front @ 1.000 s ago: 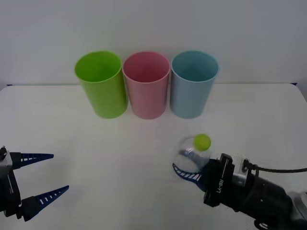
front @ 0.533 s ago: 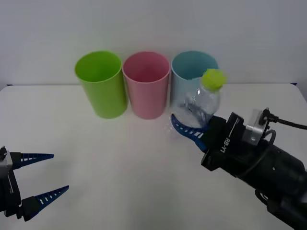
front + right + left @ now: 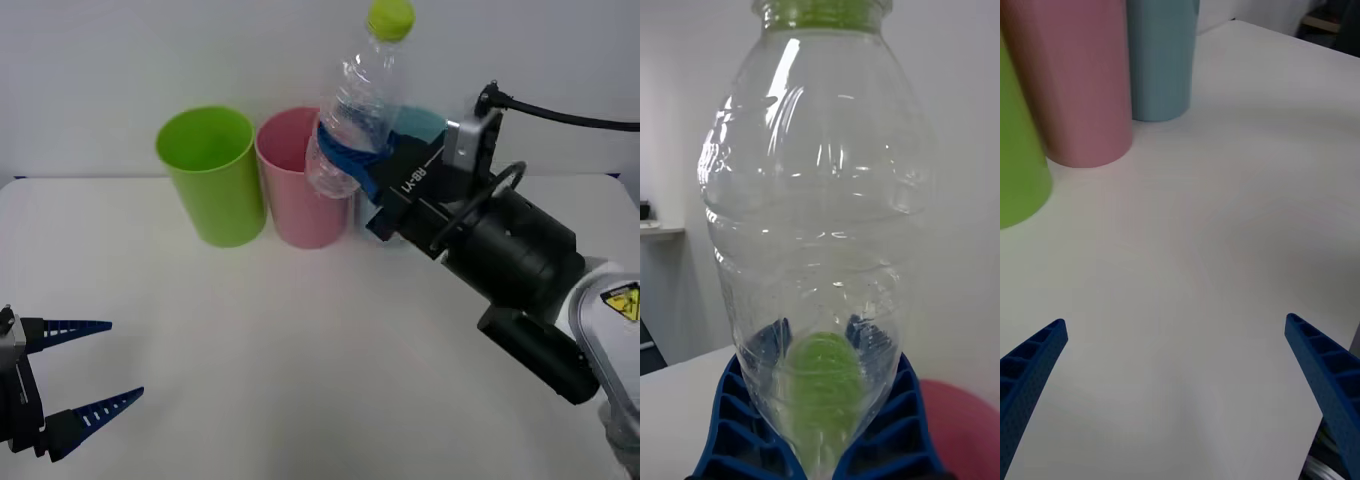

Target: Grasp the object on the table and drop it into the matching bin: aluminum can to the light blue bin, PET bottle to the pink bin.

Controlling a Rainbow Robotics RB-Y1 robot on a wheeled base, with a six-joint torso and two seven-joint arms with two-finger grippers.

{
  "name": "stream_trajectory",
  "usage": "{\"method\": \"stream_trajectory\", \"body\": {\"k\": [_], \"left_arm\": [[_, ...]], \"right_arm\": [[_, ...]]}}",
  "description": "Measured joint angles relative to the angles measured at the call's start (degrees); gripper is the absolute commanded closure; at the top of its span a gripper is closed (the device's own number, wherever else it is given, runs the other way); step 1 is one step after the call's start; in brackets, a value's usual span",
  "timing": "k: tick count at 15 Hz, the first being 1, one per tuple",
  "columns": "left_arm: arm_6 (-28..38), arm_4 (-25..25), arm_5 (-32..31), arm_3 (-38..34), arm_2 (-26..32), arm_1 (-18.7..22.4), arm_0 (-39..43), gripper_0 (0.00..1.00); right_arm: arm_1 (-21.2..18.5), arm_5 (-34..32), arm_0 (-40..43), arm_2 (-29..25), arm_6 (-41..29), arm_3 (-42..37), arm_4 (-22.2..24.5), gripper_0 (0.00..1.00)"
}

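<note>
A: Front view first, landmark is the pink bin point(image 3: 300, 185). Left to right. Go.

B: Left gripper point(image 3: 95, 365) sits well to the left of the pink bin and much nearer the camera, well above the table point(image 3: 260, 340). Fingers spread wide, holding nothing.

A: Left wrist view agrees?

B: Yes. Both blue fingertips point(image 3: 1034, 360) stand far apart over bare white tabletop, with the pink bin point(image 3: 1071, 82) well beyond them.

A: Next along?

B: Green cup point(image 3: 208, 175) just left of the pink bin, sides almost touching. Upright.

A: Bottle?

B: Bottle point(image 3: 355, 120) is off the table, raised over the pink bin's right rim, tilted a little, lime cap point(image 3: 390, 18) uppermost and leaning right. Its lower end overlaps the pink bin's rim in the picture.

A: Who has it?

B: Right gripper point(image 3: 348, 165). Its fingers are closed round the bottle's lower body, just right of and above the pink bin.

A: Right wrist view?

B: Bottle point(image 3: 816, 225) stands between the blue ribbed fingers point(image 3: 737, 420), clamped on both sides near its base. Pink rim point(image 3: 962, 420) shows beside the fingers.

A: Blue bin?

B: Blue bin point(image 3: 425, 125) is just right of the pink bin, mostly hidden behind the right gripper and arm. In the left wrist view the blue bin point(image 3: 1161, 56) stands upright, close beside the pink.
</note>
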Motion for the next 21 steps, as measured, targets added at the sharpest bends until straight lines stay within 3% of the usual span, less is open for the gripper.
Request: {"method": "stream_trajectory", "body": {"k": [5,10,16,21], "left_arm": [[0.00,0.00,0.00,0.00,0.00,0.00,0.00,0.00],[0.00,0.00,0.00,0.00,0.00,0.00,0.00,0.00],[0.00,0.00,0.00,0.00,0.00,0.00,0.00,0.00],[0.00,0.00,0.00,0.00,0.00,0.00,0.00,0.00]], "right_arm": [[6.44,0.01,-12.44,-0.86,-7.61,12.20,11.66,1.00],[11.88,0.90,-21.67,-2.88,-9.18,25.21,20.31,1.00],[12.32,4.32,-30.43,-2.49,-9.47,40.10,22.89,1.00],[12.32,4.50,-31.24,-2.08,-9.47,44.62,25.03,1.00]]}}
